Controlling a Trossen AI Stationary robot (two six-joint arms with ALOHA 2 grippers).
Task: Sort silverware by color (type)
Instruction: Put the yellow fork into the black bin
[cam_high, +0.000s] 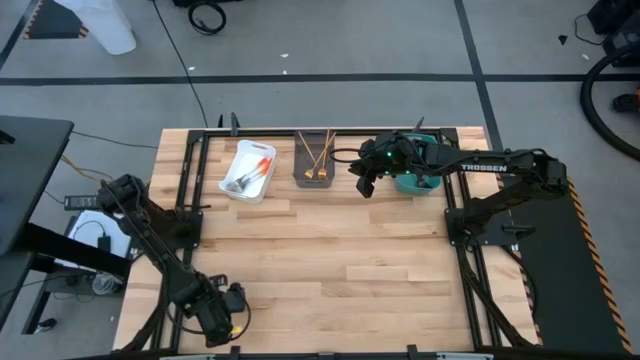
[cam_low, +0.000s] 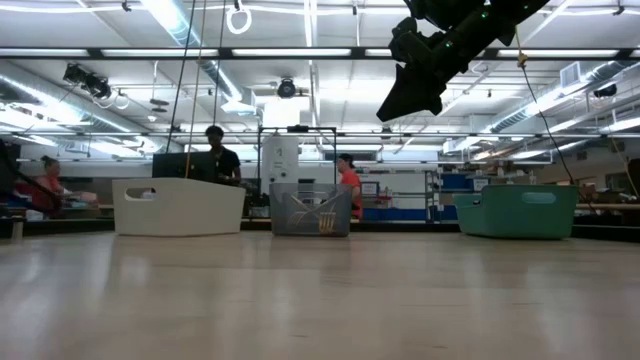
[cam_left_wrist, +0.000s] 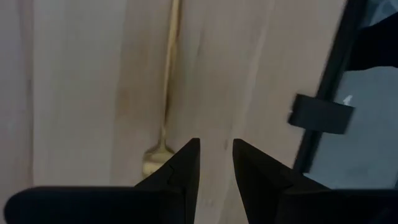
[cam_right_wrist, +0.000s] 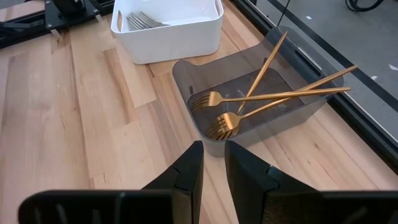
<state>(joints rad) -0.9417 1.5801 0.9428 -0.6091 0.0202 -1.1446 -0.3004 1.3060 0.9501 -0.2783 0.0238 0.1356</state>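
Observation:
Three gold forks (cam_right_wrist: 249, 99) lie crossed in the grey bin (cam_right_wrist: 186, 65), heads on its floor and handles leaning on its rim. The white bin (cam_high: 262, 192) holds orange-handled utensils (cam_high: 262, 164) with silver heads (cam_right_wrist: 140, 22). No blue-handled pieces show. My right gripper (cam_high: 365, 187) hangs high over the table between the grey and teal bins (cam_low: 517, 212); its fingers stand close together and hold nothing (cam_right_wrist: 213, 149). My left gripper (cam_high: 222, 318) moves near the table's near-left corner, fingers close together over the wood (cam_left_wrist: 216, 146) beside a gold fork.
The three bins stand in a row along the table's far edge; my right arm covers most of the teal bin (cam_high: 408, 186). A black frame rail (cam_left_wrist: 323, 93) runs beside my left gripper. People show in the room beyond the table.

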